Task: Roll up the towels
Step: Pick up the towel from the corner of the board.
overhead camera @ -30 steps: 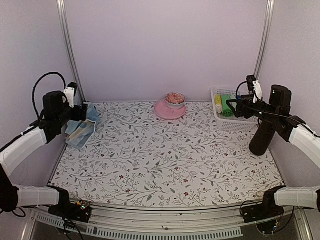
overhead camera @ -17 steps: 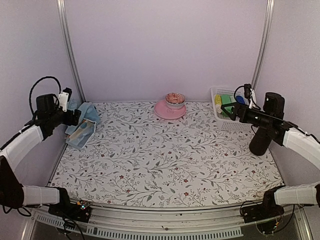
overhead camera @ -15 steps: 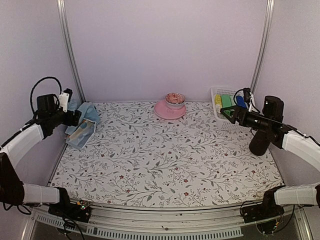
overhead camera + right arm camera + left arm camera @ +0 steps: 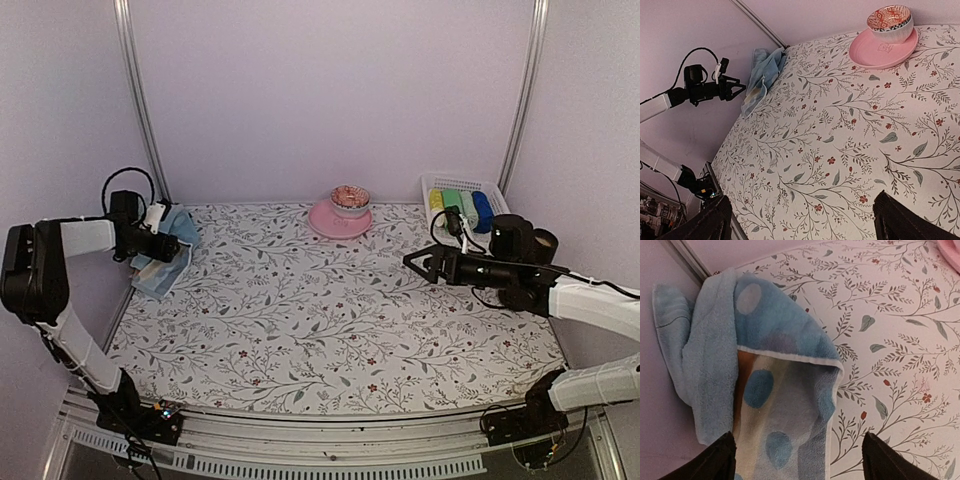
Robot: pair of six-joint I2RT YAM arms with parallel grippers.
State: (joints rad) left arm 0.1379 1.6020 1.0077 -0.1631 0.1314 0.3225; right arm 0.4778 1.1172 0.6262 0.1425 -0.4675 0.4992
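Floral-print table (image 4: 330,330): a crumpled heap of pale blue towels (image 4: 160,258) lies at the far-left edge, likely the unrolled stock. The white basket (image 4: 428,184) at far right holds finished rolls, so work probably runs left to right. Over the heap, the left gripper (image 4: 176,249) hangs with jaws spread, seemingly lined up for a pick, while the right gripper (image 4: 414,262) hovers mid-right, jaws spread, holding nothing. Only the left wrist view shows a spotted towel (image 4: 775,340) folded over beside a plain towel (image 4: 705,365); only the top view shows the basket.

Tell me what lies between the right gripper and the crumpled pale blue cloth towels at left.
Only bare floral table cover separates the right gripper from the towels; the top external view shows it.
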